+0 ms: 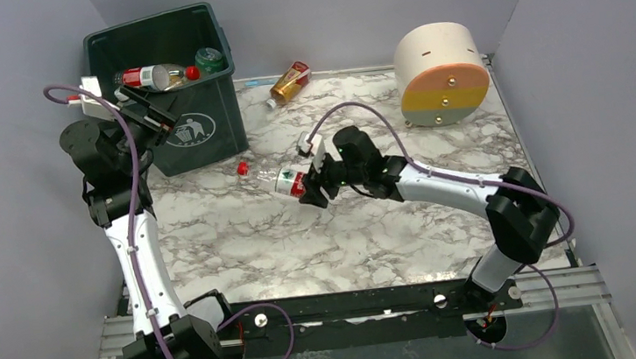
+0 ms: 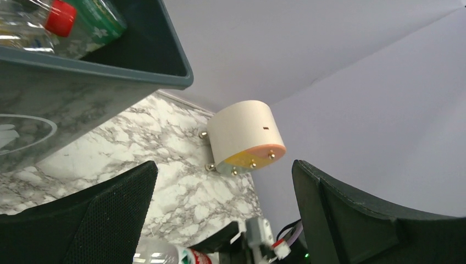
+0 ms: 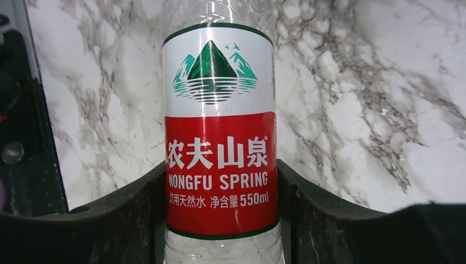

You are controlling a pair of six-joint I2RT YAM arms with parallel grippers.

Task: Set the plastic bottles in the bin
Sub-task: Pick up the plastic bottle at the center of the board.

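The right jaws are squeezing the water bottle [image 3: 220, 165] by its smooth label, close to the bin [image 1: 206, 146]; it could slip and roll away. The left jaws are gaping wide.

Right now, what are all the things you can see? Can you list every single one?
bin: one, dark green, far left.
clear bottle: one, red label and cap, inside the bin.
green bottle: one, inside the bin.
amber bottle: one, lying by the far wall.
water bottle: one, clear, red-white label, mid-table.
cylinder: one, cream, far right.
table: one, marble.
left gripper: black, open, by the bin.
right gripper: black, holding the water bottle.
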